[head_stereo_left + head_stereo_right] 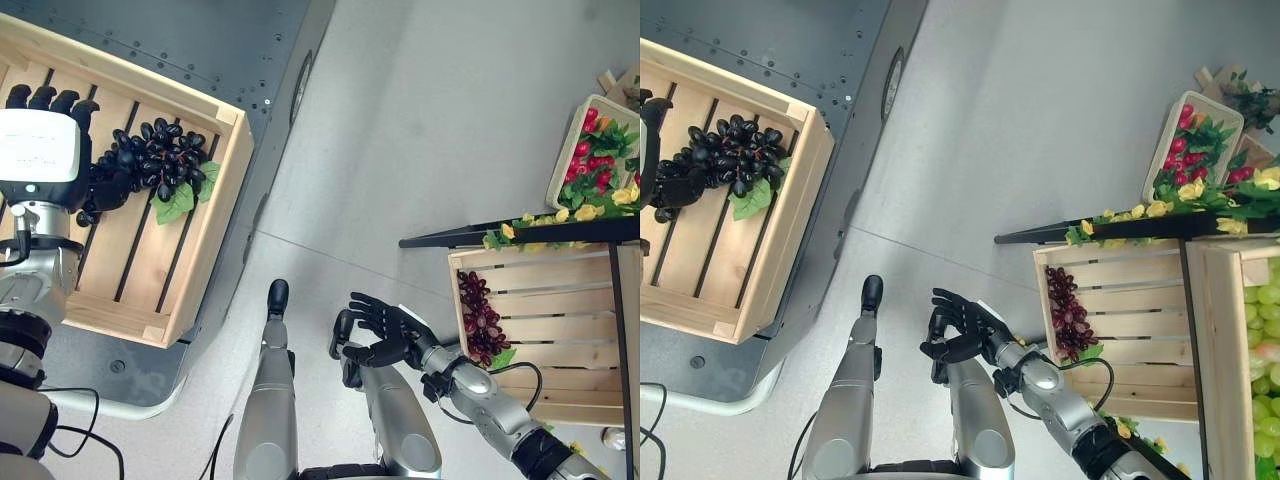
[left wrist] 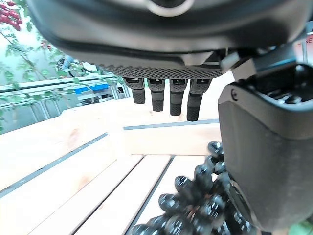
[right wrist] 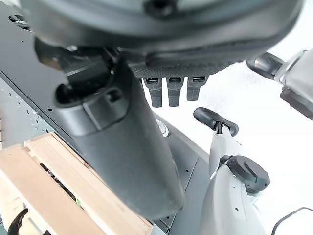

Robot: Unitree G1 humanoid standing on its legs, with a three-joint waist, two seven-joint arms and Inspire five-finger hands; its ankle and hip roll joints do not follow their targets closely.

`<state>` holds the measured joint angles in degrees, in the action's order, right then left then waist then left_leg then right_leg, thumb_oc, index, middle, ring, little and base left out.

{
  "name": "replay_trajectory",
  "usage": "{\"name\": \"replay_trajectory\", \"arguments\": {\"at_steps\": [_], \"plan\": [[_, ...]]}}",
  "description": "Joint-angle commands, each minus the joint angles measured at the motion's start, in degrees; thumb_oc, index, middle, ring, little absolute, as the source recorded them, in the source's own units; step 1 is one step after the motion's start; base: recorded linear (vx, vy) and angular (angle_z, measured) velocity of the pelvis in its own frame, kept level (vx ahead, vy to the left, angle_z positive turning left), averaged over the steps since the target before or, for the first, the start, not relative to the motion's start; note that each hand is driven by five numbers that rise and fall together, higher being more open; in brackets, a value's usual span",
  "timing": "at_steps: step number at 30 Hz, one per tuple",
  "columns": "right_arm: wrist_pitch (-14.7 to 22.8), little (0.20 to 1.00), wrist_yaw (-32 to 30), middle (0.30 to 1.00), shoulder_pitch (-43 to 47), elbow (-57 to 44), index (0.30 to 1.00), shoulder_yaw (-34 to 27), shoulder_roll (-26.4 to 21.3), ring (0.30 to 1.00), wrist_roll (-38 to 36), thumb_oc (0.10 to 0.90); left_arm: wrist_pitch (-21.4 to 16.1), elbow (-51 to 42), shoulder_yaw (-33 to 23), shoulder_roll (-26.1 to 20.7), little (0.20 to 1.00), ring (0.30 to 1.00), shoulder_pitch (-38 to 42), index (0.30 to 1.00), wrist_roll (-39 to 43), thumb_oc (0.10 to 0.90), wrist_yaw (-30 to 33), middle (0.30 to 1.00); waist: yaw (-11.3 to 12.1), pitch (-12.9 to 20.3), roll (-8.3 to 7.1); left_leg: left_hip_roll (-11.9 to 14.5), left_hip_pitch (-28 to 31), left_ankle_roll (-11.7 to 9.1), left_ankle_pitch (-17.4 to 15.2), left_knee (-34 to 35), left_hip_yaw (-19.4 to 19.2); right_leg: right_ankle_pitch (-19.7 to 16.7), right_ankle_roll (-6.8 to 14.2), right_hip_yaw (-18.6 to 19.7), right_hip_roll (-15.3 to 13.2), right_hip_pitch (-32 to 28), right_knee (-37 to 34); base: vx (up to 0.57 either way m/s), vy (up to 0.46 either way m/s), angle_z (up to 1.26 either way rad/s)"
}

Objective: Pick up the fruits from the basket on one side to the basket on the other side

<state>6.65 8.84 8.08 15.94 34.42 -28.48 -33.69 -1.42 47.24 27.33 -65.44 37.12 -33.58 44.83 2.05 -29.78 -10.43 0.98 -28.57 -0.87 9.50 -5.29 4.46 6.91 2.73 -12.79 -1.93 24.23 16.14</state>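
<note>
Overhead, the left eye view shows a big wooden crate (image 1: 190,270) on the robot's left, resting on a dark grey metal platform (image 1: 200,40). On its slats lies a bunch of black grapes (image 1: 165,160) with green leaves (image 1: 180,203) tucked at its edge. The left hand (image 1: 45,140) is down inside this crate at the bunch's end, touching the grapes. From the head views its fingers point up and away from the fruit; the left wrist view adds what those cannot: the fingers (image 2: 171,100) hang straight and released above the slats, while the thumb (image 2: 266,147) sits right against the grapes (image 2: 195,205) without closing round them.

On the robot's right stands a second wooden crate (image 1: 560,330) under a dark shelf edge (image 1: 520,236), holding a bunch of dark red grapes (image 1: 480,315) with a green leaf. The right eye view shows more on that side: another crate with green grapes (image 1: 1265,330). Beyond the shelf a small box of red berries and leaves (image 1: 595,150) leans, with yellow flowers (image 1: 540,222) along the shelf.

The right hand (image 1: 385,330) hangs over the pale floor (image 1: 420,120), near the right crate but apart from it, fingers loosely spread and empty.
</note>
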Motion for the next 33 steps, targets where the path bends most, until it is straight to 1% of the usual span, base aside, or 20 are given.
{"name": "replay_trajectory", "arguments": {"at_steps": [1,5,12,15,17,20,23,25,27,33], "plan": [[3.26,0.9,-0.19,0.9,-4.11,-5.83,0.9,-1.99,0.3,0.9,1.19,0.8,3.06,-2.5,-9.34,-0.82,0.9,0.9,0.13,0.9,-0.54,0.8,6.24,0.9,2.02,-0.01,0.21,-3.64,2.85,2.3,-9.38,-3.14,-2.87,-4.5,0.57,-1.58,2.45,-0.27,-1.89,0.0,0.0,0.0],[3.04,0.9,-0.32,0.9,-4.59,-6.12,0.9,-2.51,0.49,0.9,1.11,0.8,3.73,-4.67,-11.79,-0.48,0.9,0.9,-3.02,0.9,-0.11,0.8,6.67,0.9,2.47,-0.01,0.37,-3.73,2.97,2.36,-9.61,-3.32,-2.56,-4.26,0.48,-1.98,2.3,-0.56,-1.79,0.02,-0.017,0.04],[2.2,0.9,0.12,0.9,-4.58,-6.4,0.9,-2.85,0.4,0.9,1.36,0.8,3.85,-4.71,-12.49,0.44,0.9,0.9,-5.11,0.9,0.78,0.8,3.93,0.9,2.4,-0.01,0.28,-3.72,2.62,2.35,-9.65,-3.84,-2.61,-4.33,0.42,-1.96,2.3,-0.46,-1.64,0.01,-0.001,0.01],[2.4,0.9,-0.08,0.9,-4.21,-6.14,0.9,-2.66,0.09,0.9,0.68,0.8,2.84,-2.76,-11.13,0.57,0.9,0.9,-3.65,0.9,1.76,0.8,1.43,0.9,1.99,-0.01,0.2,-3.65,2.07,2.48,-9.91,-4.56,-2.86,-4.24,0.41,-1.72,2.25,0.22,-0.89,0.0,0.011,0.0],[2.51,0.9,0.51,0.9,-4.14,-5.87,0.9,-2.69,0.11,0.9,0.94,0.8,2.92,-2.17,-10.36,1.07,0.9,0.9,-3.02,0.9,1.81,0.8,0.49,0.9,1.66,-0.01,0.15,-3.63,1.75,2.49,-9.93,-4.9,-3.1,-4.35,0.47,-1.44,2.27,0.52,-0.75,0.01,0.033,-0.01],[2.26,0.9,0.44,0.9,-3.81,-6.03,0.9,-2.39,-0.13,0.9,1.12,0.8,2.74,-0.65,-9.02,1.45,0.9,0.9,-1.49,0.9,2.73,0.8,0.1,0.9,1.15,-0.01,0.1,-3.61,1.63,2.58,-9.98,-4.99,-3.63,-4.6,0.63,-0.97,2.29,0.78,-0.91,0.0,0.044,-0.01],[2.35,0.9,-0.01,0.9,-3.45,-5.89,0.9,-1.9,-0.38,0.9,0.92,0.8,1.45,2.21,-6.92,1.3,0.9,0.9,1.96,0.9,4.49,0.8,-0.36,0.9,0.52,-0.01,-0.01,-3.73,1.28,2.72,-10.22,-5.49,-3.99,-4.75,0.69,-0.42,2.37,1.19,-0.86,0.0,0.044,-0.02],[2.31,0.9,0.01,0.9,-3.46,-5.94,0.9,-1.78,-0.41,0.9,1.02,0.8,1.36,2.55,-6.75,1.61,0.9,0.9,2.72,0.9,4.75,0.8,-0.23,0.9,0.33,-0.01,-0.03,-3.76,1.02,2.81,-10.32,-5.8,-4.13,-4.79,0.74,-0.19,2.33,1.57,-0.57,0.0,0.046,-0.05],[2.33,0.9,0.22,0.9,-3.32,-5.98,0.9,-1.28,-0.57,0.9,1.32,0.8,0.49,4.3,-5.48,1.26,0.9,0.9,5.19,0.9,5.69,0.8,-1.27,0.9,-0.31,-0.01,-0.21,-3.74,0.85,2.91,-10.61,-6.3,-4.55,-4.99,0.95,0.35,2.35,1.95,-0.33,0.0,0.054,-0.04],[1.93,0.9,-0.23,0.9,-2.59,-6.1,0.9,-0.83,-0.62,0.9,1.6,0.8,1.12,6.41,-2.9,1.72,0.9,0.9,9.17,0.9,6.8,0.8,-3.5,0.9,-1.05,-0.01,-0.58,-3.77,0.51,3.12,-10.81,-6.34,-5.11,-5.57,1.29,1.25,2.59,2.44,-0.8,0.0,0.034,-0.04]]}}
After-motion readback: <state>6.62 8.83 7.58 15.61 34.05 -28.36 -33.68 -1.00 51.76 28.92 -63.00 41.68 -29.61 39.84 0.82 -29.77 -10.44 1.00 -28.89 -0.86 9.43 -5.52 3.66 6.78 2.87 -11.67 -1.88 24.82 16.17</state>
